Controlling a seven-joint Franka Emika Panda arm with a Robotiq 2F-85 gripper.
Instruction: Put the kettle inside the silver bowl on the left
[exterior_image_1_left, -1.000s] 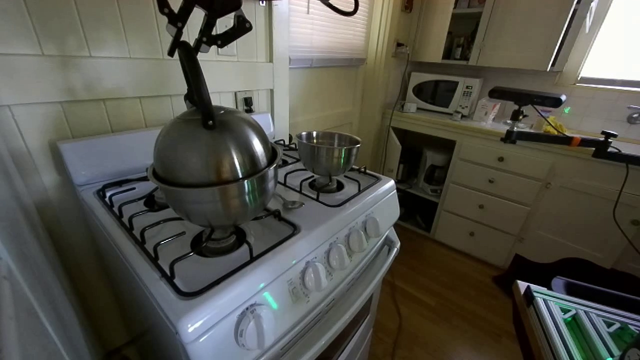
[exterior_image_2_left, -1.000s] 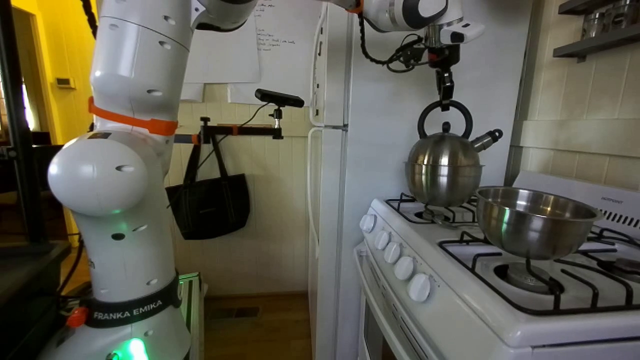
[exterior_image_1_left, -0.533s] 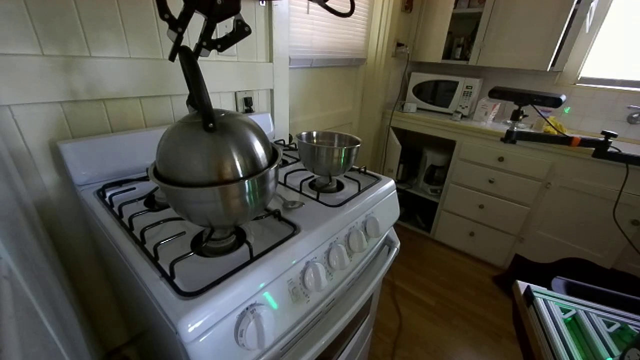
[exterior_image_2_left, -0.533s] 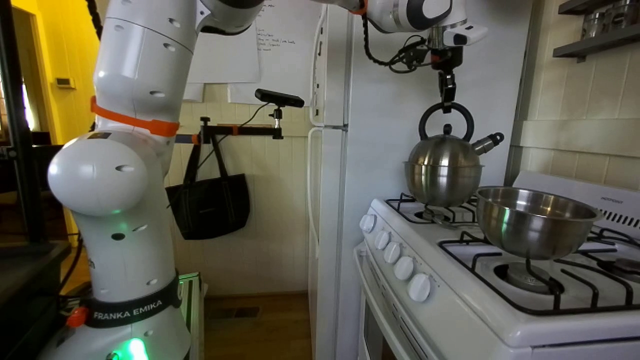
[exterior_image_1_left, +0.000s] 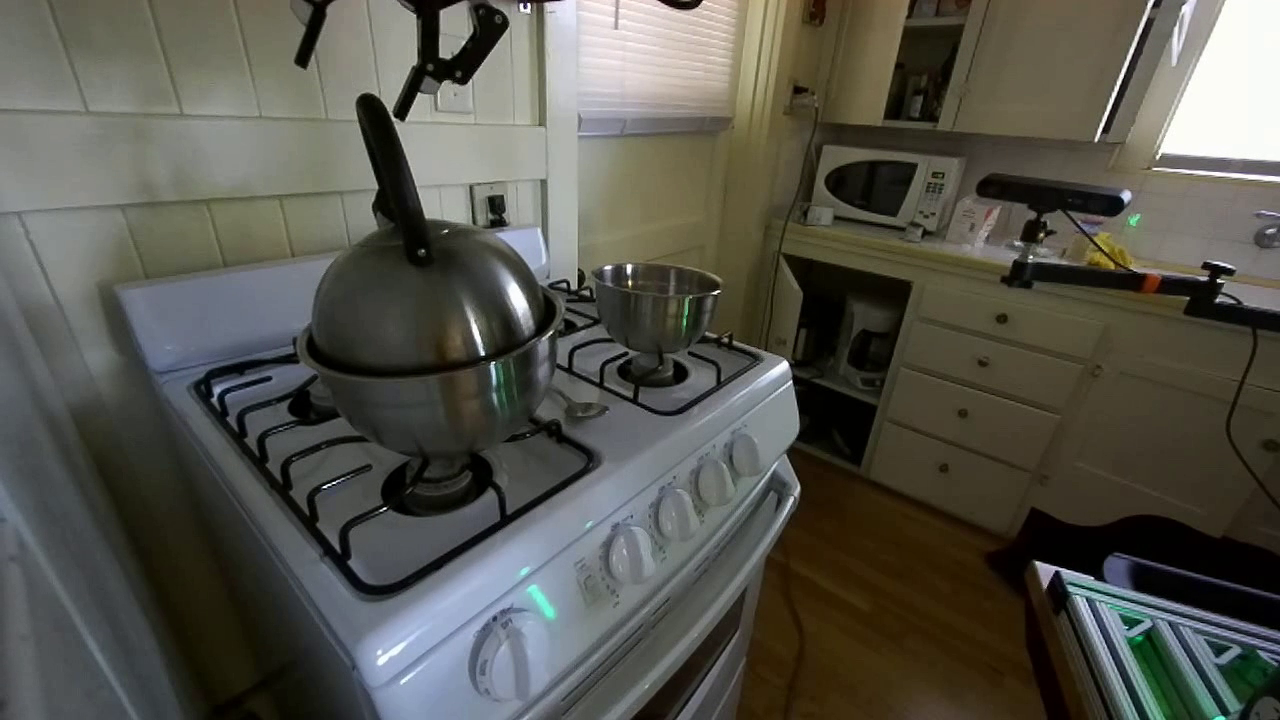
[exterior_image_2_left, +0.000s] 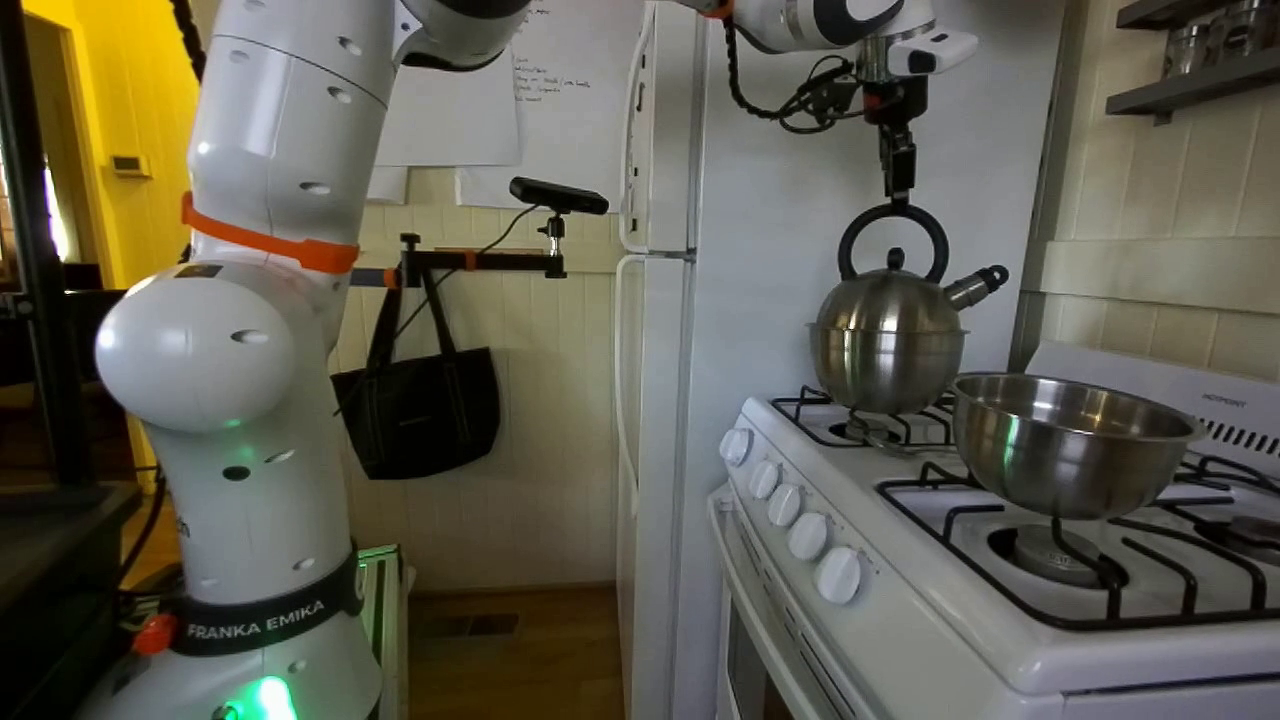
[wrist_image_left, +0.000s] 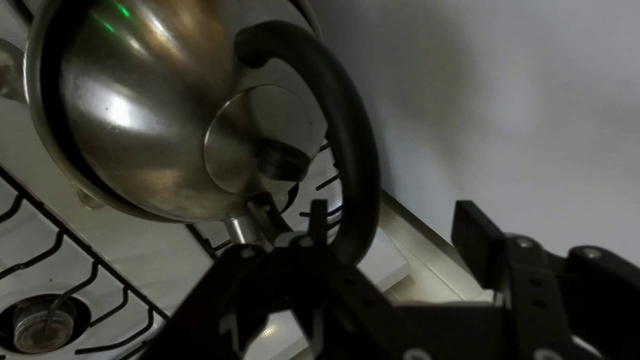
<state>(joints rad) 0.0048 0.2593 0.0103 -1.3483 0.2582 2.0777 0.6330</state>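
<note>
The steel kettle (exterior_image_1_left: 425, 300) sits in the silver bowl (exterior_image_1_left: 430, 400), its lower part hidden inside the rim. An exterior view shows the kettle (exterior_image_2_left: 885, 300) with its spout toward the wall and the bowl (exterior_image_2_left: 880, 370) around its lower half. Its black arched handle (exterior_image_1_left: 390, 180) stands up. My gripper (exterior_image_1_left: 352, 92) is at the top of the handle with its fingers spread wide. In the wrist view, the handle (wrist_image_left: 352, 150) passes near one finger of my gripper (wrist_image_left: 390, 210), with a wide gap to the opposite finger; whether that near finger touches it I cannot tell.
A further steel bowl (exterior_image_2_left: 1075, 440) stands on the neighbouring burner of the white stove (exterior_image_1_left: 680, 450). A spoon (exterior_image_1_left: 580, 405) lies between the burners. The fridge (exterior_image_2_left: 860, 120) rises close behind the kettle, and the panelled wall (exterior_image_1_left: 250, 160) backs the stove.
The gripper has let go of the handle, its fingers spreading apart, and has risen slightly. Earlier, the kettle dropped a little in the bowl; it has since stayed put.
</note>
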